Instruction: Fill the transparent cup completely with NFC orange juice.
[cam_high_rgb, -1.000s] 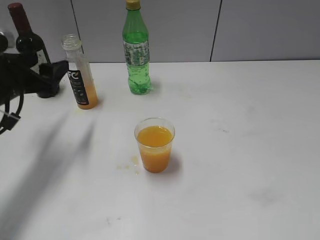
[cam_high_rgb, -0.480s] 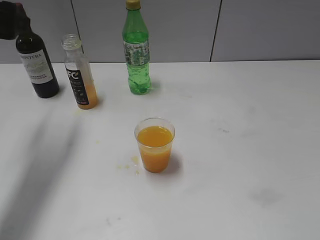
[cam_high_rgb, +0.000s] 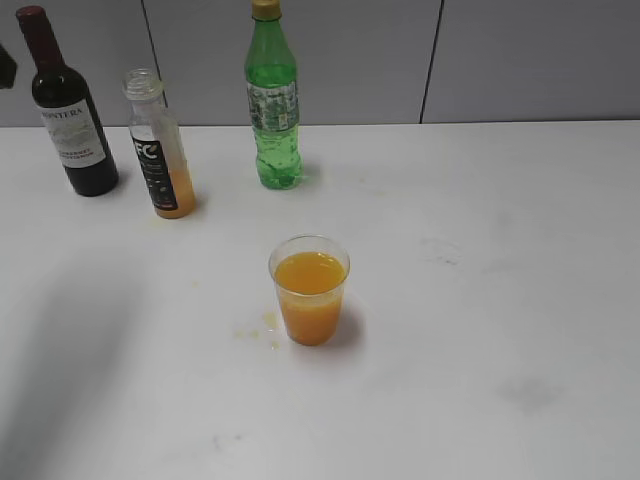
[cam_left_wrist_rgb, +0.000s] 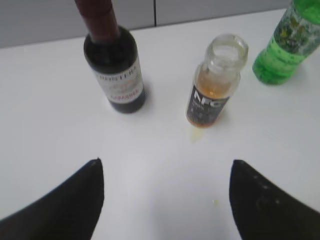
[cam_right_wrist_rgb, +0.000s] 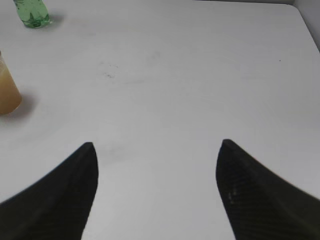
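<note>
The transparent cup (cam_high_rgb: 310, 290) stands at the middle of the white table, holding cloudy orange juice up to a little below its rim; its edge also shows at the left of the right wrist view (cam_right_wrist_rgb: 7, 92). The NFC orange juice bottle (cam_high_rgb: 160, 145) stands upright and uncapped at the back left, with a little juice left at its bottom; it also shows in the left wrist view (cam_left_wrist_rgb: 214, 85). My left gripper (cam_left_wrist_rgb: 166, 165) is open and empty, above the table in front of the bottles. My right gripper (cam_right_wrist_rgb: 156, 145) is open and empty over bare table right of the cup.
A dark wine bottle (cam_high_rgb: 68, 110) stands left of the juice bottle, and a green soda bottle (cam_high_rgb: 272, 100) stands at the back middle. Small orange drips (cam_high_rgb: 262, 328) lie on the table left of the cup. The table's right edge (cam_right_wrist_rgb: 306, 27) shows in the right wrist view.
My left arm has drawn back from beside the juice bottle and left the exterior view at the upper left. The bottles and cup have not moved.
</note>
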